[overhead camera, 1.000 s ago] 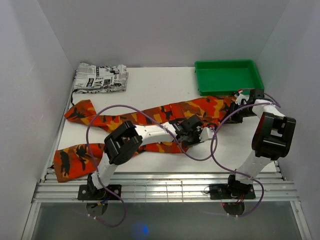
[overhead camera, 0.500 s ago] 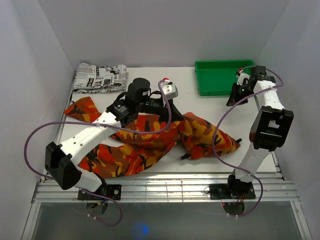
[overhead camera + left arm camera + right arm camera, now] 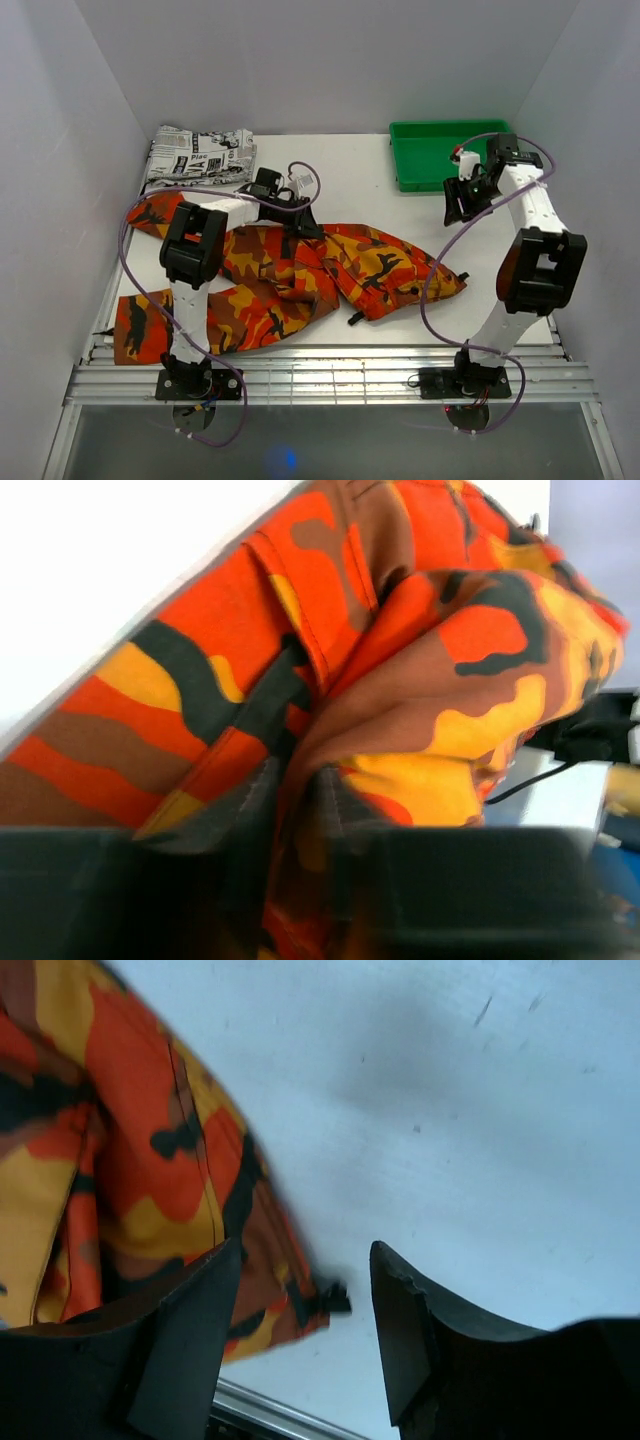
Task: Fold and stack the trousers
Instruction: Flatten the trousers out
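Observation:
The trousers, in orange, red, yellow and black camouflage, lie bunched and part-folded across the middle of the table, one leg end reaching the near left corner. My left gripper sits low at their far edge. In the left wrist view its jaws are parted, with a fold of the trousers still lying between the blurred fingers. My right gripper hangs above the bare table near the green tray. It is open with nothing between its fingers, and the trousers' end lies off to the left.
A green tray stands at the back right, close behind the right gripper. A folded black-and-white newspaper-print garment lies at the back left corner. Purple cables loop over both arms. White walls close in on three sides of the table.
The trousers went from stretched out to bunched in the middle. The left arm swung to the back left. The right gripper let go and rose by the tray. Both jaws opened.

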Robot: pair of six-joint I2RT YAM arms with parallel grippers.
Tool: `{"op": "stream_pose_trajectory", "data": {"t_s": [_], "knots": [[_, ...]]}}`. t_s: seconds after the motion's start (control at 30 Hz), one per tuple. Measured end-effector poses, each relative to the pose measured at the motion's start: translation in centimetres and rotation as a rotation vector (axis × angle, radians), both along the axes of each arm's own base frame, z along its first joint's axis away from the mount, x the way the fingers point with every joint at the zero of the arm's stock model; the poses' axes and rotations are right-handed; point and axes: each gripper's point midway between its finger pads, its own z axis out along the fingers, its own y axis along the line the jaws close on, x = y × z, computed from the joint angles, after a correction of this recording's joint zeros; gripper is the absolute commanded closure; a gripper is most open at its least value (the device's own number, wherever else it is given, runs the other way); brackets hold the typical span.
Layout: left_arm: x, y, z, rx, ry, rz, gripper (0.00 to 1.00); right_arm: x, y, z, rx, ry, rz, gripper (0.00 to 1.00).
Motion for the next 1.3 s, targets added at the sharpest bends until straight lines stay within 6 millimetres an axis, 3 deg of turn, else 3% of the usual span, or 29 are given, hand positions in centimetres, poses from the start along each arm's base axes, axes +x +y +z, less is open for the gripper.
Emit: {"op": "stream_pose_trajectory", "data": {"t_s": [0.03, 0.07, 0.1, 0.17, 0.3, 0.4, 0.5, 0.6, 0.67, 0.7, 0.73, 0.83, 0.87, 0.93, 1.03, 1.27, 1.3], "knots": [[0.6, 0.5, 0.1, 0.004, -0.008, 0.007, 0.52, -1.4, -0.4, 0.3, -0.019, 0.002, 0.015, 0.4], [1.1, 0.9, 0.5, 0.006, -0.023, 0.006, 0.29, -2.4, -0.6, 0.4, -0.032, 0.001, 0.027, 0.41], [1.6, 1.1, 1.3, 0.002, -0.056, -0.005, 0.14, -3.9, -0.9, 0.2, -0.051, 0.015, 0.039, 0.41], [2.2, 1.1, 2.6, -0.001, -0.136, -0.044, 0.02, -6.7, -1.6, -0.7, -0.08, 0.062, 0.056, 0.41], [1.0, 1.5, 6.3, 0.001, -0.349, -0.168, 0.02, -10.6, -2.4, -3.9, -0.1, 0.192, 0.06, 0.41], [-1.3, 2.1, 10.2, 0.002, -0.566, -0.27, 0.02, -12.6, -2.6, -5.9, -0.095, 0.273, 0.037, 0.41], [-4.9, 1.8, 14.2, 0.028, -0.886, -0.425, 0.02, -13.6, -2.7, -7.3, -0.101, 0.317, 0.008, 0.43], [-10.9, -1.0, 16.1, 0.013, -1.209, -0.647, 0.02, -13.6, -2.6, -8.7, -0.091, 0.344, -0.02, 0.47], [-14.6, -2.8, 15.0, -0.009, -1.33, -0.776, 0.02, -13.5, -2.5, -9.8, -0.082, 0.361, -0.04, 0.53], [-16.3, -3.4, 13.7, -0.012, -1.377, -0.839, 0.03, -13.4, -2.5, -10.4, -0.078, 0.371, -0.045, 0.56], [-17.7, -4.0, 11.6, -0.003, -1.428, -0.904, 0.03, -13.4, -2.4, -10.9, -0.073, 0.383, -0.053, 0.64], [-19.2, -4.1, 5.8, 0.065, -1.507, -1.029, 0.04, -13.1, -2.3, -11.0, -0.064, 0.381, -0.071, 0.76], [-19.4, -3.9, 3.9, 0.095, -1.53, -1.065, 0.05, -13.0, -2.4, -11.1, -0.061, 0.38, -0.076, 0.85], [-19.6, -3.8, 1.1, 0.145, -1.576, -1.134, 0.07, -12.9, -2.2, -11.2, -0.049, 0.38, -0.084, 0.92], [-18.9, -5.2, 0.0, 0.186, -1.7, -1.157, 0.12, -12.7, -1.9, -11.3, -0.026, 0.386, -0.089, 0.92], [-15.8, -8.6, 0.1, 0.279, -1.945, -1.09, 0.21, -10.9, -1.4, -11.0, 0.016, 0.354, -0.083, 0.92], [-15.6, -8.9, 0.2, 0.284, -1.962, -1.081, 0.32, -10.4, -1.4, -10.9, 0.018, 0.344, -0.082, 0.92]]}}
